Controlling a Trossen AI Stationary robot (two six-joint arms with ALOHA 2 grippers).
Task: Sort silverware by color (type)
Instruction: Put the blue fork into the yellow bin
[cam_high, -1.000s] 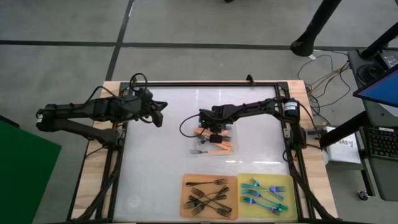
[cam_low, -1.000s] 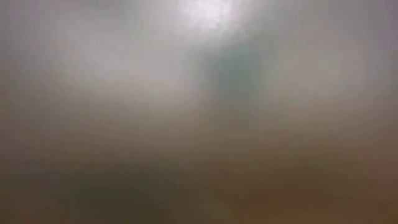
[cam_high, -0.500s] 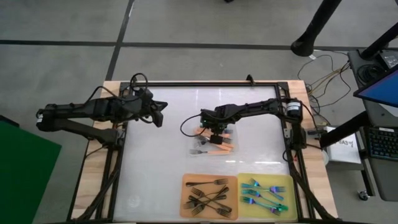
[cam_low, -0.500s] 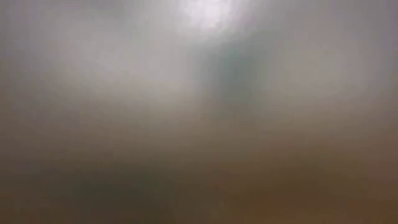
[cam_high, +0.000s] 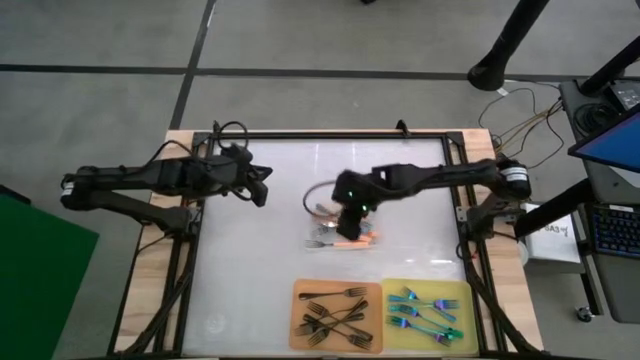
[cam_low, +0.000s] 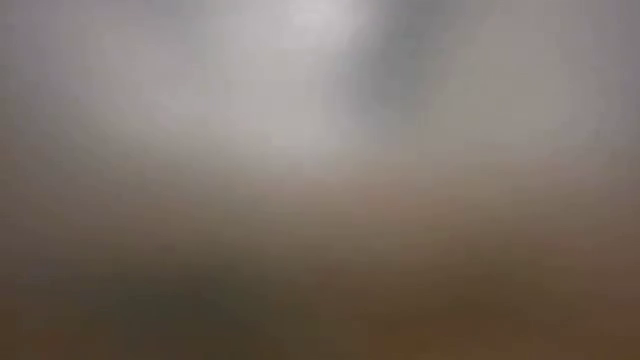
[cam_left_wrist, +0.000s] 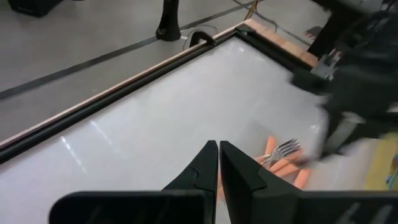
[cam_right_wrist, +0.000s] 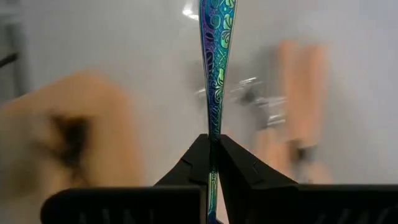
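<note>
Over the orange-handled forks (cam_high: 345, 238) mid-table (cam_high: 250, 280), right gripper (cam_right_wrist: 212, 149) fingers clenched on an iridescent fork (cam_right_wrist: 214, 56), left gripper (cam_left_wrist: 219, 163) fingers closed empty near the table's left edge, other forks sorted on orange mat (cam_high: 300, 290) and yellow mat (cam_high: 462, 292).

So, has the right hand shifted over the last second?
Yes. The right hand, shut on an iridescent blue-teal-purple fork, has risen from the table.

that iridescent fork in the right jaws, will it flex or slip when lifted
Probably stiff: the iridescent fork runs dead straight from the shut right gripper. It may pivot or slip, since the jaws pinch only its thin, glossy handle edge. Likely light, being so slim.
</note>
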